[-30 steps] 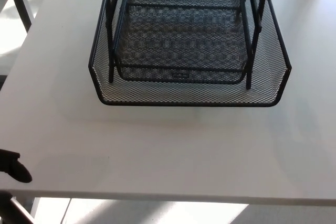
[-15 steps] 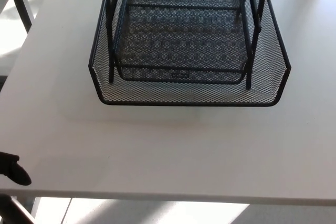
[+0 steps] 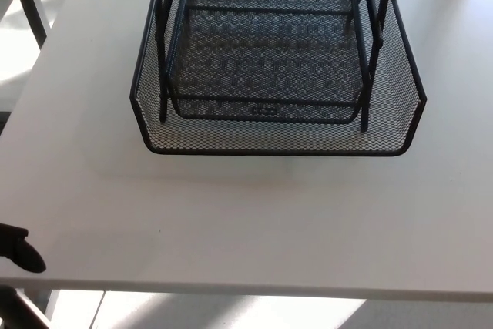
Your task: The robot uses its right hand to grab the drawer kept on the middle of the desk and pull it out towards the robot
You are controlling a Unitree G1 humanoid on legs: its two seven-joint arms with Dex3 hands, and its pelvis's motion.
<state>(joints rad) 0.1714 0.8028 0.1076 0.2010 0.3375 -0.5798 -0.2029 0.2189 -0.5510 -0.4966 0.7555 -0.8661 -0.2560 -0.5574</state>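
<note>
one black mesh drawer sits mid-desk, far from the near edge. the right hand is out of view; the left hand shows only partly, fingers unreadable. a grab on thin mesh could slip, or drag the whole rack.

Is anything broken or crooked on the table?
Nothing stands out. The black mesh tray sits flat and square on the white desk, with no dents or spills to see. Only a bit of the left hand shows at the desk's near edge.
</note>
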